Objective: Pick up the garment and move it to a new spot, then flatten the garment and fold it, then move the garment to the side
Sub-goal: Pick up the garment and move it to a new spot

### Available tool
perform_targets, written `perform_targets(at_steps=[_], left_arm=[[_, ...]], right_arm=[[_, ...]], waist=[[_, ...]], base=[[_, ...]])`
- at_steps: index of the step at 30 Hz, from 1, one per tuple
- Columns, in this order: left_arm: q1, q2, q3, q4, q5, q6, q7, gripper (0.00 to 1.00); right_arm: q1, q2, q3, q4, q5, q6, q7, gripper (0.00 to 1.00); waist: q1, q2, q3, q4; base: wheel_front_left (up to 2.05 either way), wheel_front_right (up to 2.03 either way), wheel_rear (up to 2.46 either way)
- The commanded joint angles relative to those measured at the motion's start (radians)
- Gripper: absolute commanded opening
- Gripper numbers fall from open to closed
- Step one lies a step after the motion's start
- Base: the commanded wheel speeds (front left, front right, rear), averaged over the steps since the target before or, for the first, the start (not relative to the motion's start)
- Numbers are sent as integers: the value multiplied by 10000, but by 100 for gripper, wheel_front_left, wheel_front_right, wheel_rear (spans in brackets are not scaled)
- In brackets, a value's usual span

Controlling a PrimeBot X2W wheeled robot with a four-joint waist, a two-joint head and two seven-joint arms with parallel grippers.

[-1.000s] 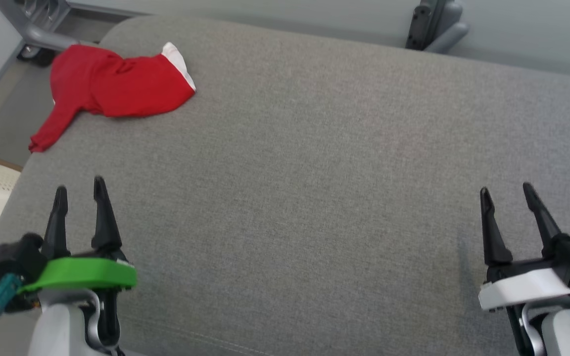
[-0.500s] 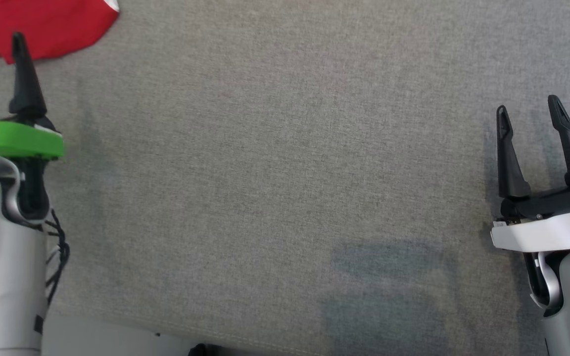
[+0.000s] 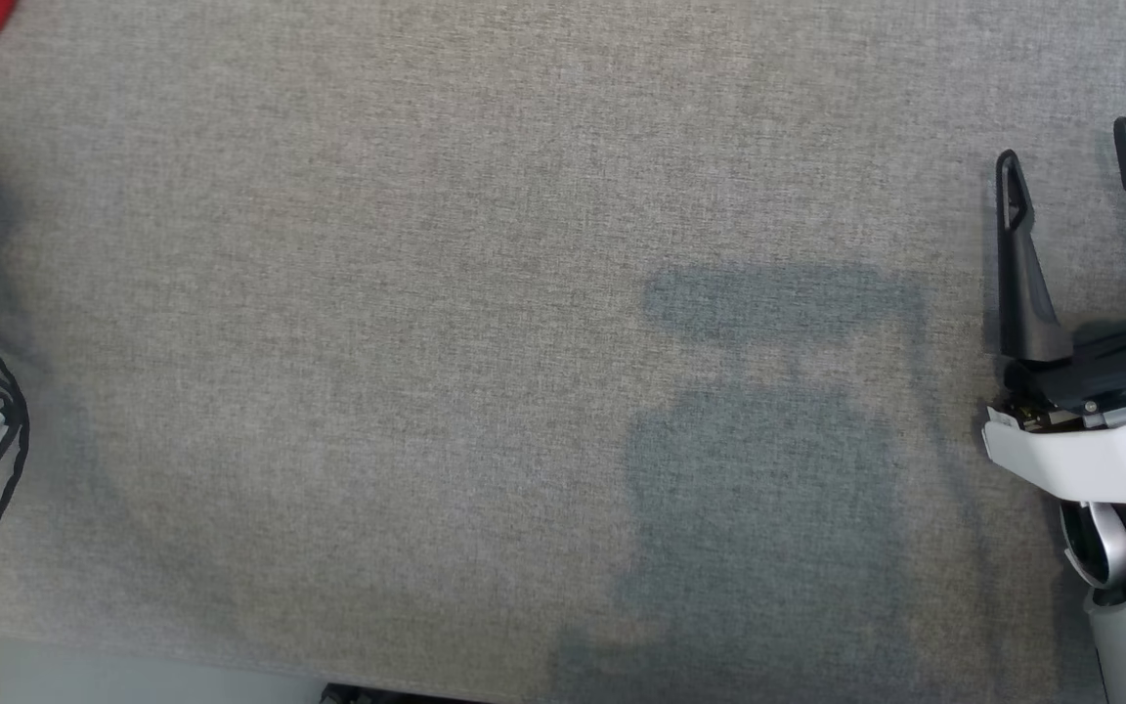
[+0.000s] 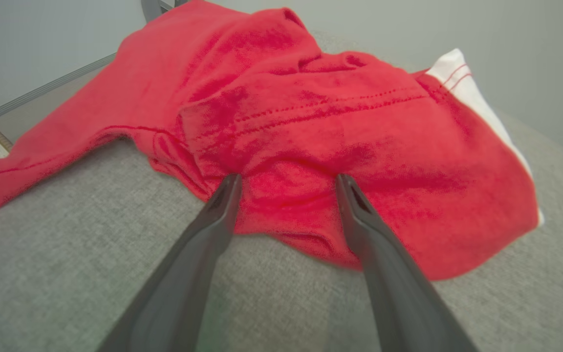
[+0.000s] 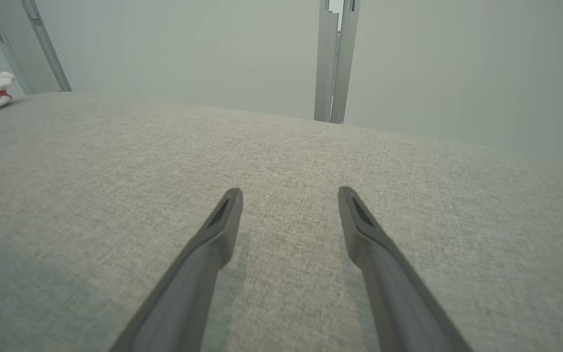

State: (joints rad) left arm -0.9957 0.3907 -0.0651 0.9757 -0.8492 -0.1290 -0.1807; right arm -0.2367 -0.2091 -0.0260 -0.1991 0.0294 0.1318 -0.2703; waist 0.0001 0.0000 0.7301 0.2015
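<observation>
Both pairs of jaws gape wide, holding nothing; the left fingertips are at the red garment on grey upholstery.

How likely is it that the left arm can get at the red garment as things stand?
Probably yes: the left gripper points at the red garment, jaws open, tips at its near edge on the grey cushion, nothing between.
</observation>
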Motion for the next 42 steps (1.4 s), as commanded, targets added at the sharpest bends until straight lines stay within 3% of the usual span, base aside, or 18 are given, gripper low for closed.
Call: perform_targets(at_steps=[1, 7, 8, 9, 10, 17, 26, 34, 42], left_arm=[[-166, 33, -31, 65, -81, -31, -1, 100], [-473, 26, -513, 714, -483, -31, 72, 97], [-475, -10, -599, 759, -598, -33, 123, 46], [-456, -34, -692, 806, -673, -33, 170, 20], [-423, -38, -789, 851, -690, -33, 204, 0], [-161, 235, -1513, 244, -1193, -34, -167, 0], [900, 616, -3062, -1913, -1192, -32, -658, 0], [2185, 587, -4196, -4807, -1061, -16, -514, 0], [3440, -13, -4779, -8543, -1498, 688, 183, 0]], right_arm=[[257, -113, -118, 444, -124, -22, 108, 100], [494, -161, -228, 282, -129, -22, 113, 100], [522, -160, -231, 276, -134, -22, 113, 100], [533, -148, -234, 283, -139, -22, 113, 100], [537, -121, -237, 284, -141, -22, 112, 100], [430, 193, -85, 370, 15, -17, 87, 100], [649, 916, 114, 915, 291, -16, 61, 100], [1182, 1403, 236, 1350, 543, -17, 61, 100], [1650, 1549, -70, 1444, 739, -17, 61, 100]], waist=[[-1, 0, 181, -174], [-1, 0, 243, -224], [-1, 0, 222, -223], [-1, 0, 184, -220], [-1, 0, 131, -215], [-1, 0, -573, -205], [-1, 0, -2366, -396], [-1, 0, -3767, -915], [-1, 0, -4466, -1411]], base=[[0, 0, 0], [0, 0, 0], [0, 0, 0], [0, 0, 0], [0, 0, 0], [0, 0, 0], [0, 0, 0], [0, 0, 0], [0, 0, 0]])
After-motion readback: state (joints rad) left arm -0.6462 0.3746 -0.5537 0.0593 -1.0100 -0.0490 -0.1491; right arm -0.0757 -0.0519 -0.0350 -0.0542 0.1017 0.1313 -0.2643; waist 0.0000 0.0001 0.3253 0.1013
